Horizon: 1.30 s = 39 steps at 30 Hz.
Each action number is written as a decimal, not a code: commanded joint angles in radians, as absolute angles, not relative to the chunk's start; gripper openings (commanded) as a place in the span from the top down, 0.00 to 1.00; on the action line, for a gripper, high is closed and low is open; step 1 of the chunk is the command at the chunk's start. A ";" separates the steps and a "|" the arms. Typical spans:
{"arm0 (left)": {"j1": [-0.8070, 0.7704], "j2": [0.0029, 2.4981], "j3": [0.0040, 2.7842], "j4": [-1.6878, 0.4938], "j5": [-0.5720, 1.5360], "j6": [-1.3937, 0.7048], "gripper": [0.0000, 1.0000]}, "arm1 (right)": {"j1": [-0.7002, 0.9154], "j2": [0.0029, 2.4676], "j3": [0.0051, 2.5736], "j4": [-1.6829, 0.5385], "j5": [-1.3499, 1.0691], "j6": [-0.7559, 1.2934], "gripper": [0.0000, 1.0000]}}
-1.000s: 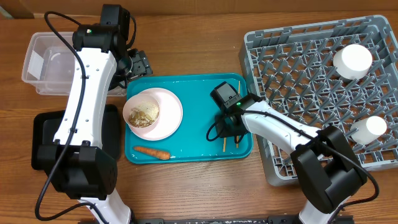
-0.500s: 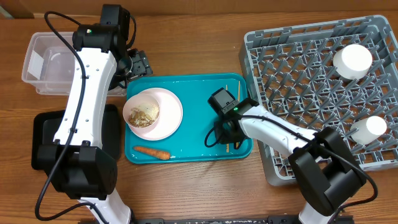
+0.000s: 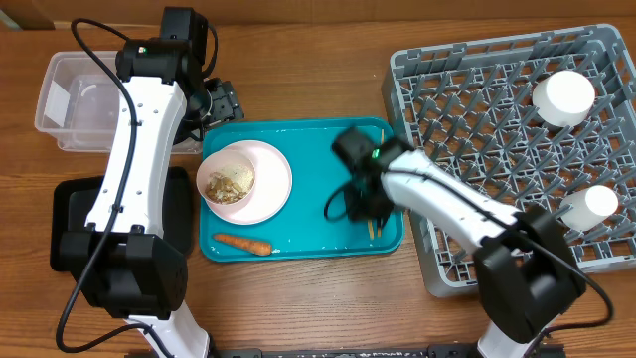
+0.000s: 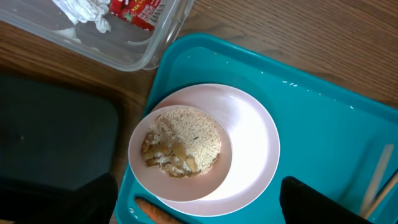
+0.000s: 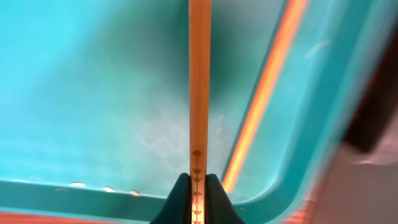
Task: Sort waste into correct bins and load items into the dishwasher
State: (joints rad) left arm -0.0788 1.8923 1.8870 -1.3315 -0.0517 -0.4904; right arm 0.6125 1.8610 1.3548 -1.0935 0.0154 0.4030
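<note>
From overhead, shows the right gripper [image 3: 370, 204] blurred over the teal tray's [image 3: 308, 224] right end, beside the grey dish rack [image 3: 477, 129], and the left gripper [image 3: 221, 102] spread wide near the clear tub [image 3: 75, 99]. From the left wrist, looks down on the bowl [image 4: 249, 143] of rice scraps [image 4: 183, 146] on the tray, with tissue [image 4: 84, 12] and red wrapper [image 4: 138, 7] in the tub, far left. From the right wrist, finds fingers [image 5: 180, 199] clenched on one chopstick [image 5: 200, 93], the second chopstick [image 5: 267, 99] lying just right.

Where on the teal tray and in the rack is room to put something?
Tray: bare strip between plate and right gripper; chopsticks crowd its right edge. Rack: far left part bare; bowl and cup sit at the right.
</note>
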 commanded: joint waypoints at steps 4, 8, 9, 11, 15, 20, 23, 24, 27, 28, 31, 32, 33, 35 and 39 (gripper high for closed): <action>-0.086 1.863 1.901 -1.330 -0.044 -0.479 0.15 | 0.491 1.740 1.621 -1.200 0.104 0.230 0.96; -0.086 1.863 1.901 -1.329 -0.044 -0.479 0.15 | 0.389 1.711 1.615 -1.299 0.105 0.152 0.96; -0.086 1.863 1.901 -1.329 -0.044 -0.479 0.14 | 0.367 1.712 1.597 -1.316 0.105 0.140 0.96; -0.086 1.863 1.901 -1.327 -0.044 -0.479 0.14 | 0.334 1.712 1.560 -1.332 0.104 0.122 0.96; -0.086 1.863 1.901 -1.319 -0.044 -0.479 0.14 | 0.291 1.712 1.437 -1.314 0.025 0.056 0.96; -0.086 1.863 1.901 -1.312 -0.043 -0.479 0.14 | 0.291 1.712 1.335 -1.288 0.025 0.056 0.90; -0.086 1.863 1.901 -1.308 -0.043 -0.479 0.11 | 0.291 1.700 1.368 -1.284 0.039 0.077 0.62; -0.086 1.863 1.901 -1.309 -0.043 -0.479 0.11 | 0.291 1.694 1.392 -1.292 0.049 0.086 0.62; -0.086 1.863 1.901 -1.309 -0.043 -0.479 0.11 | 0.291 1.672 1.514 -1.324 0.051 0.086 0.62; -0.086 1.863 1.901 -1.309 -0.043 -0.479 0.11 | 0.292 1.668 1.557 -1.328 0.050 0.086 0.62; -0.086 1.863 1.901 -1.309 -0.043 -0.479 0.11 | 0.310 1.662 1.670 -1.310 -0.004 0.086 0.56; -0.086 1.863 1.901 -1.310 -0.043 -0.479 0.11 | 0.322 1.662 1.694 -1.291 -0.035 0.086 0.56; -0.086 1.863 1.901 -1.310 -0.043 -0.479 0.11 | 0.333 1.662 1.700 -1.269 -0.056 0.086 0.54; -0.086 1.863 1.901 -1.310 -0.043 -0.479 0.11 | 0.365 1.668 1.695 -1.225 -0.072 0.108 0.51; -0.086 1.863 1.901 -1.309 -0.043 -0.479 0.11 | 0.424 1.722 1.652 -1.203 -0.064 0.169 0.50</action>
State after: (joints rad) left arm -0.0788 1.8923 1.8870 -1.3121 -0.0483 -0.4908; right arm 0.3828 1.6779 1.6817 -1.2110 -0.0380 0.1093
